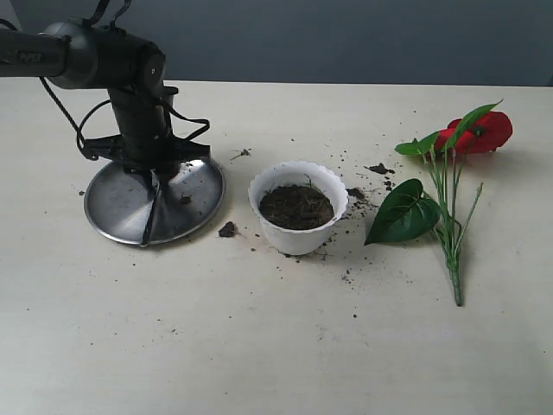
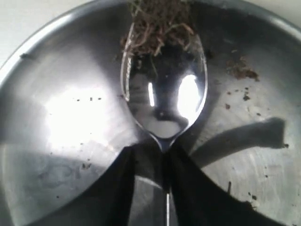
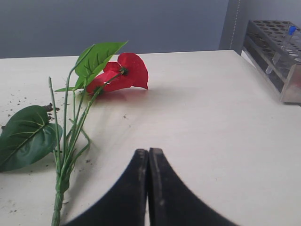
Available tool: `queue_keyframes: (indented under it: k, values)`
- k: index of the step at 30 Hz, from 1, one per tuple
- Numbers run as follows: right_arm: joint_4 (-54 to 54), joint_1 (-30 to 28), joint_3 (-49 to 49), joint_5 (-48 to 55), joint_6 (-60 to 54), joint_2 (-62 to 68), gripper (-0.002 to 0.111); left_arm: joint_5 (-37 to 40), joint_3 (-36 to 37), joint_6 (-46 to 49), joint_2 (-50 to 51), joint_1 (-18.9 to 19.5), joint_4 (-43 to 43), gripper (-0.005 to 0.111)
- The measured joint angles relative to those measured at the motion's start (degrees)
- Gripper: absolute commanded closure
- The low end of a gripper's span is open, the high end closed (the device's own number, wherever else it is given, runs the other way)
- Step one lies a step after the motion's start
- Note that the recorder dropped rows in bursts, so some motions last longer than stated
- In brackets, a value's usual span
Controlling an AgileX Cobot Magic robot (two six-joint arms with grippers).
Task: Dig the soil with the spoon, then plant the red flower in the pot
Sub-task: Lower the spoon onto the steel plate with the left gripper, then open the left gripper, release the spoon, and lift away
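Silver spoon (image 2: 163, 94) lies on the steel plate (image 2: 61, 117), inside the narrowly parted left hand (image 2: 151, 150); the right hand (image 3: 148, 153) is closed, empty.

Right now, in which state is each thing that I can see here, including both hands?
steel plate: flat on the table, a few crumbs on it.
spoon: bowl up over the steel plate, soil stuck at its tip.
pot: upright, holds soil, no flower.
soil: in the pot, crumbs scattered around.
red flower: lying on the table, unplanted.
left hand: jaws parted about the spoon's handle.
right hand: shut, empty.
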Motion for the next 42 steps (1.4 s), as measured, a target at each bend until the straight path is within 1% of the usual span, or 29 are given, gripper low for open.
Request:
queue_keyframes:
  k: [3, 6, 19, 28, 30, 32, 34, 36, 38, 42]
  values:
    - [0.00, 0.00, 0.00, 0.00, 0.00, 0.00, 0.108, 0.82, -0.10, 0.11, 0.00, 0.32, 0.29, 0.048]
    - [0.00, 0.00, 0.00, 0.00, 0.00, 0.00, 0.108, 1.29, -0.22, 0.21, 0.00, 0.43, 0.90, 0.042]
    - [0.00, 0.00, 0.00, 0.00, 0.00, 0.00, 0.108, 1.82, -0.25, 1.50, -0.46, 0.43, -2.90, 0.042]
    - [0.00, 0.00, 0.00, 0.00, 0.00, 0.00, 0.108, 2.31, -0.04, 1.72, -5.64, 0.43, -2.91, 0.044]
    - [0.00, 0.00, 0.00, 0.00, 0.00, 0.00, 0.108, 2.75, -0.04, 1.72, -7.11, 0.43, -2.81, 0.048]
    - [0.00, 0.00, 0.00, 0.00, 0.00, 0.00, 0.108, 3.53, -0.04, 2.21, -8.63, 0.43, -2.81, 0.058]
    - [0.00, 0.00, 0.00, 0.00, 0.00, 0.00, 0.108, 4.35, -0.04, 2.76, -10.09, 0.43, -2.33, 0.072]
    - [0.00, 0.00, 0.00, 0.00, 0.00, 0.00, 0.108, 5.03, -0.04, 3.29, -11.45, 0.43, -1.47, 0.092]
    - [0.00, 0.00, 0.00, 0.00, 0.00, 0.00, 0.108, 5.27, -0.04, 5.15, -13.01, 0.43, -1.19, 0.106]
    - [0.00, 0.00, 0.00, 0.00, 0.00, 0.00, 0.108, 4.26, -0.04, 8.14, -17.79, 0.43, -0.35, 0.106]
